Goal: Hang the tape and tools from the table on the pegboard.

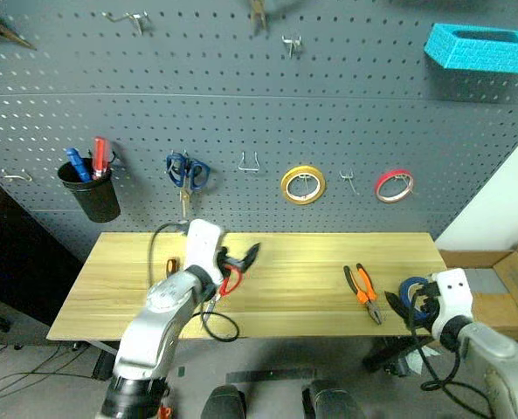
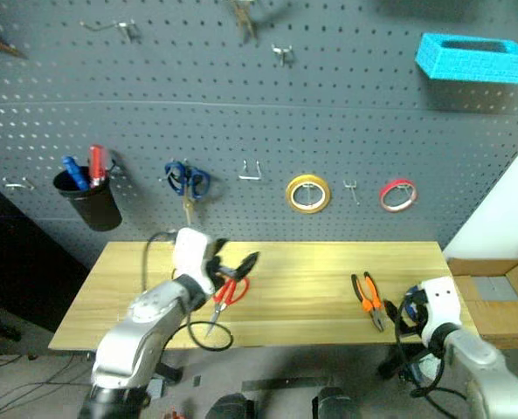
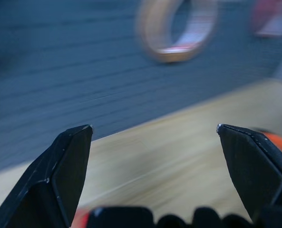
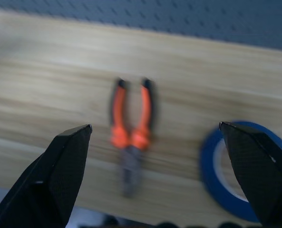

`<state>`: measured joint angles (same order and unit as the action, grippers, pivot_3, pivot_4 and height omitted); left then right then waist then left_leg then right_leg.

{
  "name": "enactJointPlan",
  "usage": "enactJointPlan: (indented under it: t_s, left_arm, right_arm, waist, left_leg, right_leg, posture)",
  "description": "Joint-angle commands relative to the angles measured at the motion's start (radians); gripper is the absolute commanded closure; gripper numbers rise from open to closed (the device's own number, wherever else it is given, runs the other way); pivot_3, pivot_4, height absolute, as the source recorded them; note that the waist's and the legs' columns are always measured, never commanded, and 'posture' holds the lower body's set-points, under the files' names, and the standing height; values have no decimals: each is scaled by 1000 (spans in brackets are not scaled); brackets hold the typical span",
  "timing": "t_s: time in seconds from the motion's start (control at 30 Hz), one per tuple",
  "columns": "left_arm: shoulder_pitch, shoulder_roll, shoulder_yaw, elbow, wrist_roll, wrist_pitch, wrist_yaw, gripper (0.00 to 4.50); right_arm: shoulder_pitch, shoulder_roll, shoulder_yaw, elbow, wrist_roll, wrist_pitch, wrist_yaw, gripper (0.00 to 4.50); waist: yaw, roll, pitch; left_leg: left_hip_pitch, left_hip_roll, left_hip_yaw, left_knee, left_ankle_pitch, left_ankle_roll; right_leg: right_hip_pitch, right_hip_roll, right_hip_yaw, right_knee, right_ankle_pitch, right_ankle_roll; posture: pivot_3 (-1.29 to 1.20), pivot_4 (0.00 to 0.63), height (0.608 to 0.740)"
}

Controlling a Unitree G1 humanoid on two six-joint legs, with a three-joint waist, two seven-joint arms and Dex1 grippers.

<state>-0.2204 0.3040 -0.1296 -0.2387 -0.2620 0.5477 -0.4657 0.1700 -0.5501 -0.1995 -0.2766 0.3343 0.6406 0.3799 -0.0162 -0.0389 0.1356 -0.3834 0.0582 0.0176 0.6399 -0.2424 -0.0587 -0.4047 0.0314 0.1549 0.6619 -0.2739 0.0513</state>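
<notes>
Both hands are spread wide and hold nothing. The left hand (image 2: 232, 264) hangs over the left half of the pale plank-grain wooden counter (image 2: 311, 279), with the red-handled scissors (image 2: 226, 295) lying on the counter directly under its fingers and the small orange-and-black-handled screwdriver (image 1: 171, 266) just beside the arm at 9 o'clock. The right hand (image 4: 160, 142) points at the counter's right end: in the right wrist view the orange-and-black-handled pliers (image 4: 131, 142) lie flat between the fingertips at 12 o'clock, apart from them, and the wide blue tape roll with a white core (image 4: 236, 185) lies near the right finger at about 3 o'clock. All four items are on the counter, so the step in hand appears to be the first pickup approach. The next move calls for lowering a hand over one item, closing on it, then carrying it up to a free hook (image 1: 249, 163) on the dark grey perforated pegboard (image 1: 241, 78) at 12 o'clock.
</notes>
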Motion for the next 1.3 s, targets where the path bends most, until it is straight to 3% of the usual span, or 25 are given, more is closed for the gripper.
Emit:
enactJointPlan:
  t_s: [0.03,0.3,0.43,0.77,1.1,1.2,1.3]
  left_arm:
    - [-134,9,-151,112,35,-104,-196,10]
    - [-361,-58,-335,479,149,-395,-447,10]
    - [-426,-104,-386,632,215,-548,-515,10]
    - [-555,-252,-400,896,309,-775,-541,10]
    - [-613,-311,-365,992,324,-847,-564,10]
    - [-600,-318,-361,980,312,-825,-591,0]
    - [-597,-320,-359,975,317,-821,-600,0]
  right_arm:
    - [-88,-59,-7,98,-7,44,49,0]
    - [-334,-112,19,327,-17,107,108,0]
    - [-387,-129,43,390,-35,119,131,0]
    - [-399,-114,43,503,-82,142,91,0]
    - [-455,-77,29,652,-100,115,68,0]
    - [-463,-55,-3,671,-92,113,54,614]
    - [-460,-49,-2,659,-98,114,59,1626]
  waist:
    - [-9,1,24]
    - [-27,11,100]
    - [-29,12,133]
    - [-29,10,189]
    - [-44,6,199]
    - [-43,5,200]
    - [-43,5,200]
  left_leg:
    - [-1,-1,-1,0,0,0]
    - [-14,-2,-12,4,-4,6]
    - [-17,-7,-14,6,-4,7]
    - [-22,-19,-15,6,-5,9]
    - [-23,-20,-17,6,-5,9]
    - [-23,-20,-18,7,-5,9]
    - [-23,-20,-18,7,-5,9]
  right_leg:
    - [-1,0,0,0,0,0]
    - [-5,2,-4,0,5,3]
    - [-6,-1,-4,-1,4,4]
    - [-6,-16,-5,0,0,14]
    - [-6,-17,-6,0,0,16]
    - [-6,-17,-7,0,0,17]
    - [-6,-17,-7,0,0,17]
  posture:
    - [12,233,740]
    - [-45,310,740]
    - [-57,346,740]
    - [-42,390,740]
    - [-32,388,740]
    - [-32,384,740]
    - [-33,382,740]
